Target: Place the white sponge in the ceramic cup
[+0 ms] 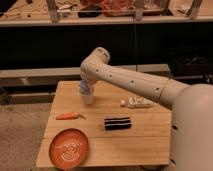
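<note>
A small white ceramic cup (88, 98) stands upright on the wooden table (145, 140), at its back left. My gripper (85, 88) is at the end of the cream arm, pointing down right over the cup's mouth and well above its rim. The gripper's tip hides the inside of the cup. I do not see a white sponge at the gripper or in the cup. A white oblong thing (136, 103) lies flat on the table to the right of the cup; I cannot tell whether it is the sponge.
An orange plate (70, 148) sits at the front left corner. An orange carrot-like piece (67, 116) lies left of centre. A black oblong thing (117, 123) lies mid-table. Dark shelving stands behind the table.
</note>
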